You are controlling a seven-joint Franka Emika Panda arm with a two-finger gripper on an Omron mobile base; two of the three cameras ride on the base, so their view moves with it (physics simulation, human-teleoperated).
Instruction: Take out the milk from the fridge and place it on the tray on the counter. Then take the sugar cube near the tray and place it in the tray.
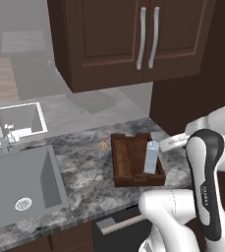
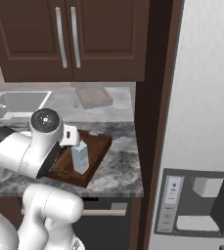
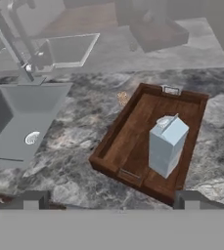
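Gripper [image 3: 111,200] spread wide, holding nothing, above the tray [image 3: 128,127]. Milk [image 3: 166,146] stands upright inside tray on worktop [image 3: 74,132]. Sugar cube [image 3: 123,97] lies at tray's 10 o'clock, just beside it.

Even, soft, slightly blurry render

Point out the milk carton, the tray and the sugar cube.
milk carton [image 3: 166,149]: hand view, front face of the upright carton.
tray [image 3: 116,128]: hand view, left raised wall.
sugar cube [image 1: 103,145]: left base view, the tan speck on the counter left of the tray.
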